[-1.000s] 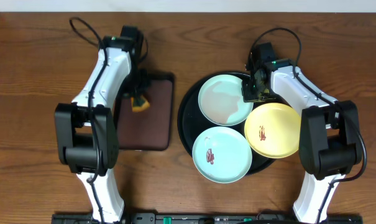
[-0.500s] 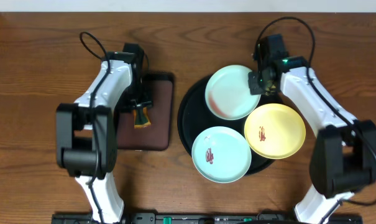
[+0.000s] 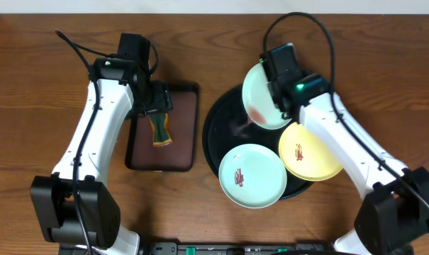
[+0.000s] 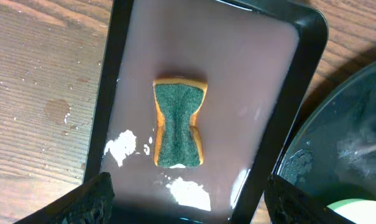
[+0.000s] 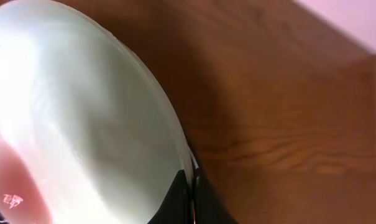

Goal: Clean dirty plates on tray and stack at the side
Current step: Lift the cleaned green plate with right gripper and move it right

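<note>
My right gripper (image 3: pixel 279 99) is shut on the rim of a pale mint plate (image 3: pixel 260 99), holding it tilted above the back of the large black tray (image 3: pixel 211 134). In the right wrist view the fingertips (image 5: pixel 189 198) pinch the edge of that plate (image 5: pixel 82 124), which has a reddish smear low down. On the tray lie a second mint plate (image 3: pixel 252 177) and a yellow plate (image 3: pixel 312 150), each smeared red-brown at its centre. My left gripper (image 3: pixel 154 105) (image 4: pixel 191 205) hangs open, empty, above a green-and-orange sponge (image 3: pixel 159 130) (image 4: pixel 178 122).
The sponge lies on a dark-brown rectangular tray (image 3: pixel 182 134) (image 4: pixel 237 74), wet and flecked with white foam, left of the black tray (image 4: pixel 337 155). Bare wooden table surrounds both trays.
My left gripper has opened, left the sponge on the brown tray and risen off it. My right gripper has lifted the mint plate and tipped it up.
</note>
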